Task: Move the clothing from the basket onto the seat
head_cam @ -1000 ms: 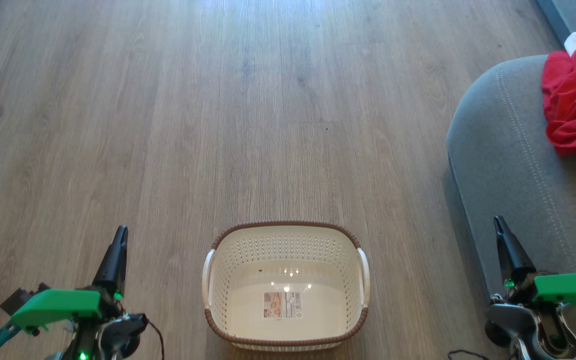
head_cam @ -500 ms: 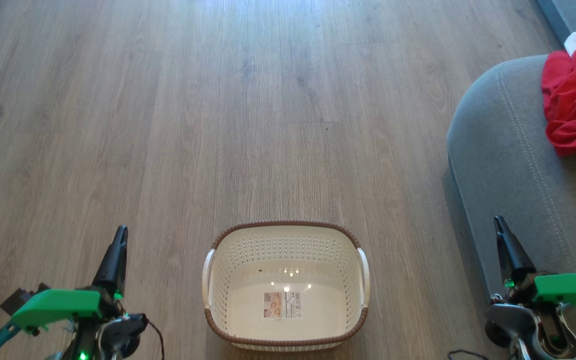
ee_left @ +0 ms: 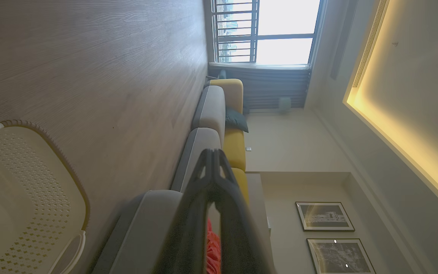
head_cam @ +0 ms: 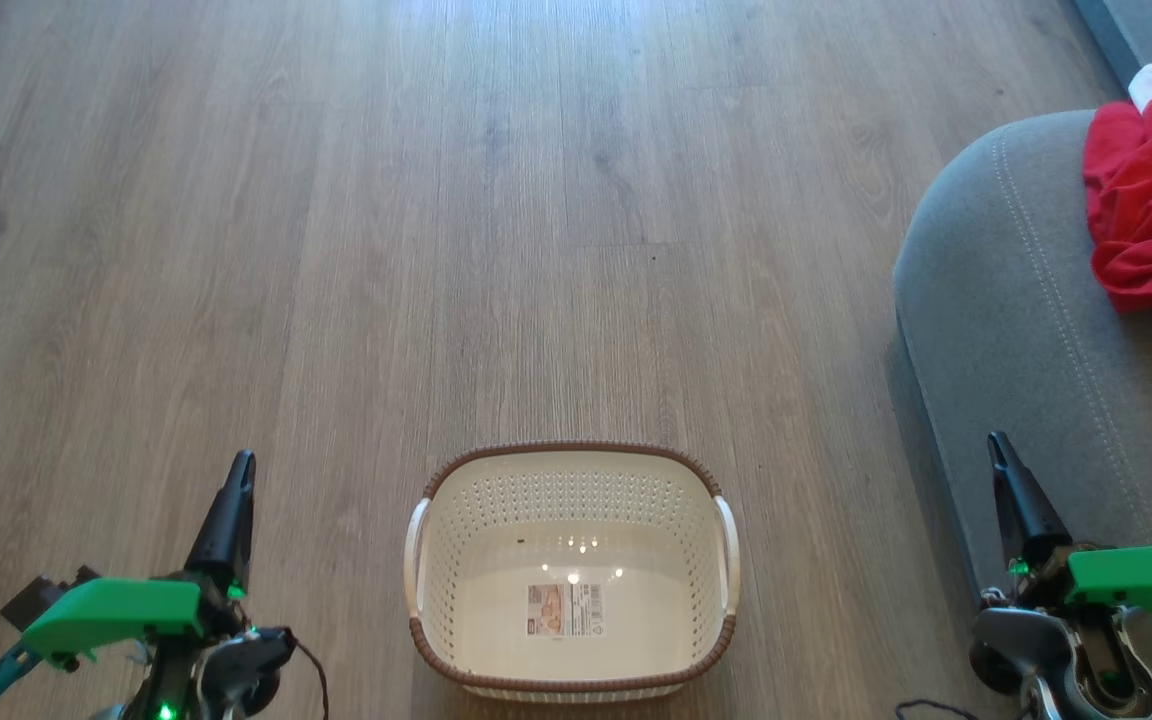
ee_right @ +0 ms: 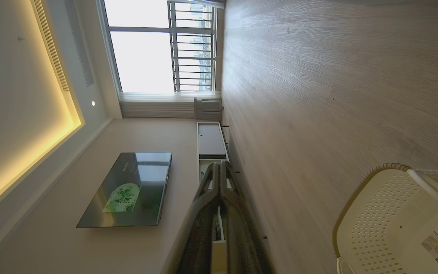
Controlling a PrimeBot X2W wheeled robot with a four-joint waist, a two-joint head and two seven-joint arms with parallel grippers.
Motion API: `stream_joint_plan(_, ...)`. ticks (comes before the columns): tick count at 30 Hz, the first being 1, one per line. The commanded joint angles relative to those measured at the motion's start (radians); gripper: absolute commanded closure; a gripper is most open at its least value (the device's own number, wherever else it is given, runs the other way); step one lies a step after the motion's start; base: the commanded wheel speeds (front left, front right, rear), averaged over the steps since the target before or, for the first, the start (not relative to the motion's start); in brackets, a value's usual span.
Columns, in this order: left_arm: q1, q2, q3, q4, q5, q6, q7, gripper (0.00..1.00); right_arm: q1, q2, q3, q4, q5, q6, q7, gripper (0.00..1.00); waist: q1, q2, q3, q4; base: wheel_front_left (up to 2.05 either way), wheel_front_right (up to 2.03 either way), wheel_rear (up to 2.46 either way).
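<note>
1. Red clothing (head_cam: 1151, 190) on the grey seat (head_cam: 1016, 300) is cut off by the head view's right edge.
2. The seat itself runs out past the right and near edges.
3. The label (head_cam: 564, 610) inside the basket (head_cam: 572, 448) carries print too small to read.
4. In the left wrist view, blurred fingers (ee_left: 190, 228) of the left gripper (ee_left: 213, 154) hide most of the clothing.
</note>
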Motion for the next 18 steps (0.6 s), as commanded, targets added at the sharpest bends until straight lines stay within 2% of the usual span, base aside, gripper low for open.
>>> stream_joint_plan(1,-0.044,0.013,0.035,-0.034,-0.007,-0.009,0.008,1.00,-0.055,-0.004,0.017,-0.038,0.006,0.000,0.006,1.00,0.0000,0.0000,0.000,0.000,0.00,0.00,0.00)
stream_joint_plan(18,-0.044,0.013,0.035,-0.034,-0.007,-0.009,0.008,1.00,-0.055,-0.004,0.017,-0.038,0.006,0.000,0.006,1.00,0.0000,0.0000,0.000,0.000,0.00,0.00,0.00)
